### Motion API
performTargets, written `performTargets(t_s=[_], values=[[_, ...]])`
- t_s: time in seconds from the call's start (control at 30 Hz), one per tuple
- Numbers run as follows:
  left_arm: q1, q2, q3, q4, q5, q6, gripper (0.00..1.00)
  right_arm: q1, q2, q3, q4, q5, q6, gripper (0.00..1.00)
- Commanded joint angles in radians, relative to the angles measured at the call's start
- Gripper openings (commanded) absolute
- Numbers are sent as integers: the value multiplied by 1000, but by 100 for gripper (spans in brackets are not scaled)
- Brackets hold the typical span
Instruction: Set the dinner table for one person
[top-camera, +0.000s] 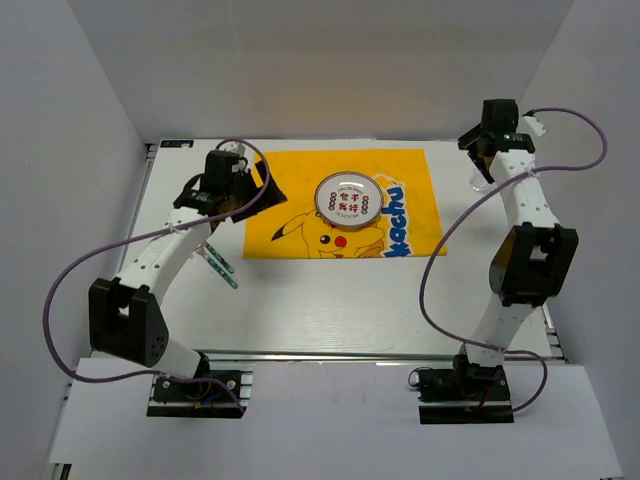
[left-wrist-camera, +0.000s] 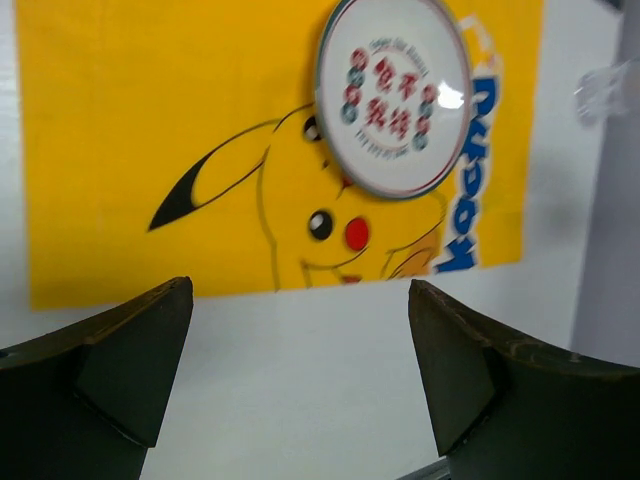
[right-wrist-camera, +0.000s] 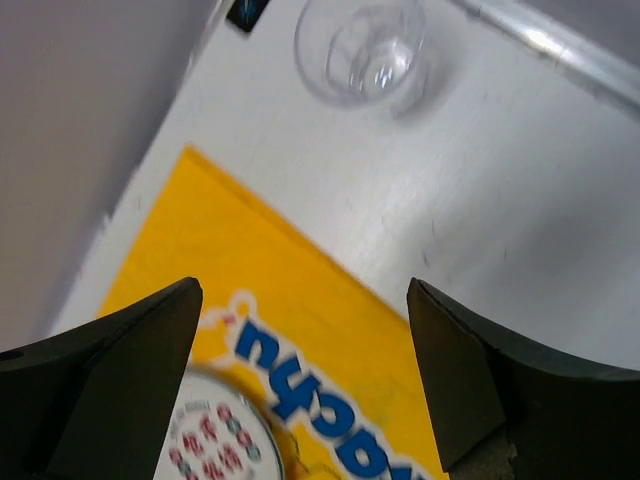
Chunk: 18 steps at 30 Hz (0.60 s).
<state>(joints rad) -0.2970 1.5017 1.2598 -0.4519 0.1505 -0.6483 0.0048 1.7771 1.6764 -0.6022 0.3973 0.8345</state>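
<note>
Bolted at 6 o'clock, both arms reach over the white dinner table (top-camera: 330, 300). Pale blue utensils (top-camera: 222, 265) lie at 8 o'clock of the plate (top-camera: 347, 198), partly under the left arm. Left gripper (left-wrist-camera: 300, 300) and right gripper (right-wrist-camera: 305, 300) hang with jaws apart, empty. Farther off, the plate sits on the yellow placemat (top-camera: 290, 175); a clear glass (right-wrist-camera: 362, 50) stands at its 3 o'clock, off the mat.
</note>
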Motion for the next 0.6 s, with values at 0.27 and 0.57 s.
performTargets(t_s=[0.27, 0.57], values=[[10, -187, -123, -188, -57, 222, 98, -163, 453, 563, -148, 65, 37, 88], [10, -196, -161, -160, 24, 225, 98, -175, 505, 488, -1, 43, 9, 85]])
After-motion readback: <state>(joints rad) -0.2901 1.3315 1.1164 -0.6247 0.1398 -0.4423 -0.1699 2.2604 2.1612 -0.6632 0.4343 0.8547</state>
